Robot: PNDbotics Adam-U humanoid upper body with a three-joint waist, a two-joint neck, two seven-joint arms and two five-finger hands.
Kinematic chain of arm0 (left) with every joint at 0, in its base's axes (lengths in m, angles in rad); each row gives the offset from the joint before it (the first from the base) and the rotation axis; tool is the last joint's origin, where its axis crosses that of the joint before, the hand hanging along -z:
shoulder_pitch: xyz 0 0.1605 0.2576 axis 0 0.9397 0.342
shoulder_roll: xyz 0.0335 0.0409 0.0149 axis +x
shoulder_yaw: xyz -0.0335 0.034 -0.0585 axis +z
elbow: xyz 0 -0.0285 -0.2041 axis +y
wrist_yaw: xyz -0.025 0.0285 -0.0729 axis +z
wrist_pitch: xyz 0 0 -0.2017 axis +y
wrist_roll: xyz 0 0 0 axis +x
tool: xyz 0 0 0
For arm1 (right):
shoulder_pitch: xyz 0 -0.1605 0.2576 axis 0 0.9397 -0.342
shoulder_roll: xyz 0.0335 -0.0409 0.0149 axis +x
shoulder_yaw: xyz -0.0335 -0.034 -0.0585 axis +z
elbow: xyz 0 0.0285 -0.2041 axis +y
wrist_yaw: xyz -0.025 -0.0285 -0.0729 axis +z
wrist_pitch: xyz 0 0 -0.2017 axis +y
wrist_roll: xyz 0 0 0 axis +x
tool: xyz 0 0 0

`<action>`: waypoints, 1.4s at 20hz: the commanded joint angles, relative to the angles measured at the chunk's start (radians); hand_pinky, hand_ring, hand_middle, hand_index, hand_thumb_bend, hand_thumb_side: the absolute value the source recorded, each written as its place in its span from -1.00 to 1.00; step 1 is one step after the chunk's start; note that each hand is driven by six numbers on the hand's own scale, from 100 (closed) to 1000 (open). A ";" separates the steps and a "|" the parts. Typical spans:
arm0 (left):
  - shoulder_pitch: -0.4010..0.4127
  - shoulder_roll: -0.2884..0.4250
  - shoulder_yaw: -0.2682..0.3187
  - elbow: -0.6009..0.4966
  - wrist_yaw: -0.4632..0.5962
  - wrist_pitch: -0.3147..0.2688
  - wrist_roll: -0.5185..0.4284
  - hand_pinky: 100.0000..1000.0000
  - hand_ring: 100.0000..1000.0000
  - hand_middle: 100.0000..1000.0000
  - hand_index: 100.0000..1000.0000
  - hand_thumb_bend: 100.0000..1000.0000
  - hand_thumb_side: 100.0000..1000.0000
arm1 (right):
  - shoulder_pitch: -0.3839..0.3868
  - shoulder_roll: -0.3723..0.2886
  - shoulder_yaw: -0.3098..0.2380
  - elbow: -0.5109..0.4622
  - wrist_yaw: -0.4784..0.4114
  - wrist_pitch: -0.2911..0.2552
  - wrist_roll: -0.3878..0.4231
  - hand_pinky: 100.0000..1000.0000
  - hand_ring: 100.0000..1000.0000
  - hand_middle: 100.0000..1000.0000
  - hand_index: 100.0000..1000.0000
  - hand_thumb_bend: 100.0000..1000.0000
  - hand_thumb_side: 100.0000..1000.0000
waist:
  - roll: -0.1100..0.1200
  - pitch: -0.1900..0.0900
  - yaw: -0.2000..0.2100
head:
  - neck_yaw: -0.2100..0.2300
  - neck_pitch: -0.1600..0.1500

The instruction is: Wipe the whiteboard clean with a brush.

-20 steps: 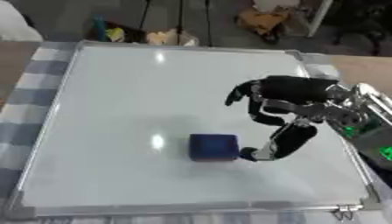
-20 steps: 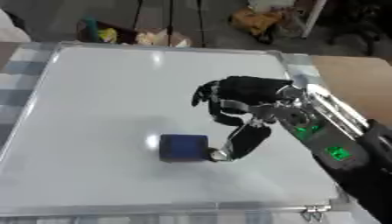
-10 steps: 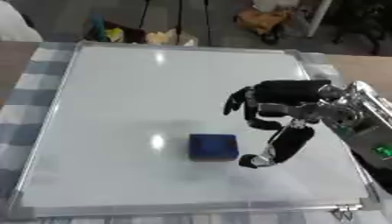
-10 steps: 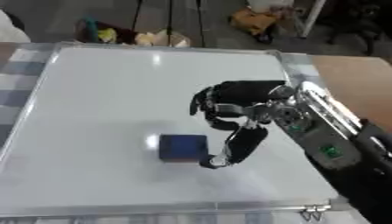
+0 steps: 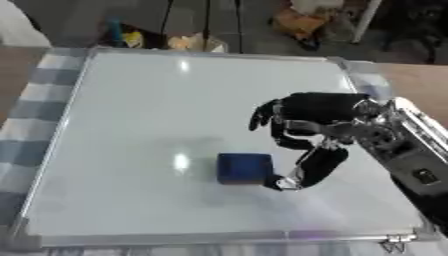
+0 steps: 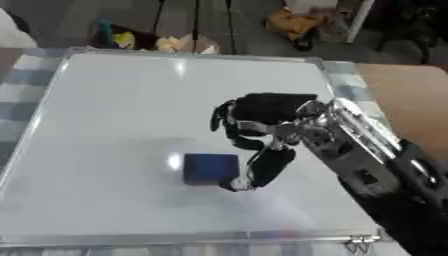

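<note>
The brush (image 5: 244, 168), a dark blue block, lay flat on the whiteboard (image 5: 157, 110) near its front middle. The right hand (image 5: 308, 131) stood just to its right, fingers half curled, holding nothing, thumb tip at the brush's right edge.

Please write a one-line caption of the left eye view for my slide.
The robot's right hand reaches over a whiteboard, its thumb tip beside a dark blue brush.
</note>
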 commanded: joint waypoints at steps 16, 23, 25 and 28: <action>-0.011 -0.005 -0.008 -0.018 0.004 0.004 -0.013 -0.38 0.35 0.12 0.10 -0.88 0.86 | -0.024 0.037 0.051 0.105 0.071 0.004 -0.046 0.56 0.58 0.40 -0.99 -0.31 -0.31 | 0.001 -0.007 0.013 | -0.016 -0.011; -0.011 -0.006 -0.008 -0.018 0.004 0.004 -0.016 -0.38 0.35 0.12 0.09 -0.88 0.86 | -0.024 0.040 0.057 0.138 0.084 0.002 -0.068 0.52 0.53 0.35 -1.00 -0.33 -0.35 | 0.001 -0.005 0.015 | -0.018 -0.010; -0.011 -0.006 -0.008 -0.018 0.004 0.004 -0.016 -0.38 0.35 0.12 0.09 -0.88 0.86 | -0.024 0.042 0.058 0.145 0.084 0.001 -0.072 0.51 0.52 0.33 -1.00 -0.34 -0.36 | 0.001 -0.004 0.015 | -0.018 -0.010; -0.011 -0.007 -0.007 -0.018 0.004 0.004 -0.017 -0.38 0.35 0.12 0.09 -0.88 0.86 | -0.024 0.044 0.059 0.152 0.080 0.002 -0.075 0.51 0.52 0.33 -1.00 -0.34 -0.36 | 0.002 -0.003 0.016 | -0.018 -0.009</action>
